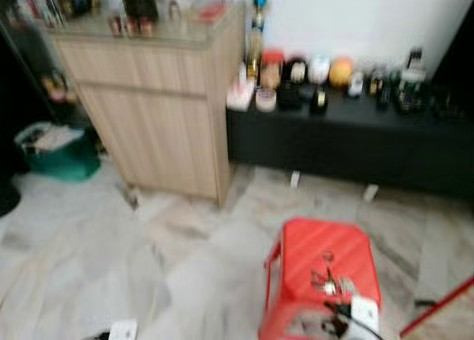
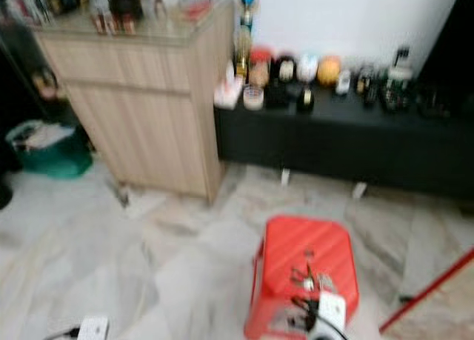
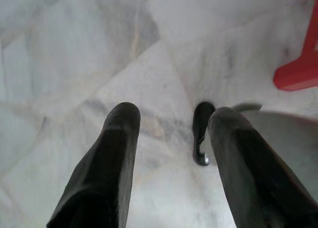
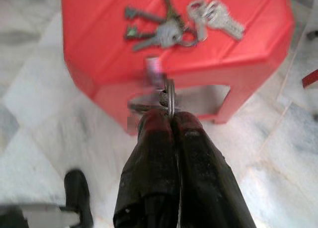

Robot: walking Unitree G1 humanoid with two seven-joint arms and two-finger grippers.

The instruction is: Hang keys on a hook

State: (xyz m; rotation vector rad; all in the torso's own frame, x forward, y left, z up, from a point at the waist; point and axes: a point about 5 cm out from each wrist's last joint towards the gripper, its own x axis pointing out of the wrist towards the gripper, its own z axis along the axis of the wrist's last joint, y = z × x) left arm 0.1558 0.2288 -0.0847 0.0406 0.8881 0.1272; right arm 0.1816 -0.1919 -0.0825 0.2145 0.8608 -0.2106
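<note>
Keys (image 4: pixel 169 32) lie spread on top of the red stool (image 1: pixel 318 266), and the right gripper (image 4: pixel 171 119) has its two black fingers pressed together on a metal key ring (image 4: pixel 170 96), with blurred keys hanging from it just before the stool's near edge. The bunch left on the stool sits beyond the gripper's tips, apart from them, near the seat's middle.

Marble floor (image 1: pixel 111 251) spreads wide and open to the robot's left of the stool. Beyond it stands a tall wooden cabinet (image 1: pixel 155 110) with blurred cups and ornaments on its glass top, and touching its right side runs a long low black bench (image 1: pixel 348 144) against the white wall, crowded with small jars and bottles too blurred to name. A green bin (image 1: pixel 59 156) holding something pale stands left of the cabinet. A red-edged panel (image 1: pixel 437 307) slants across the floor at the right edge.

The left gripper (image 3: pixel 171 133) hangs over bare marble, its fingers spread apart, a corner of the stool off to one side.
</note>
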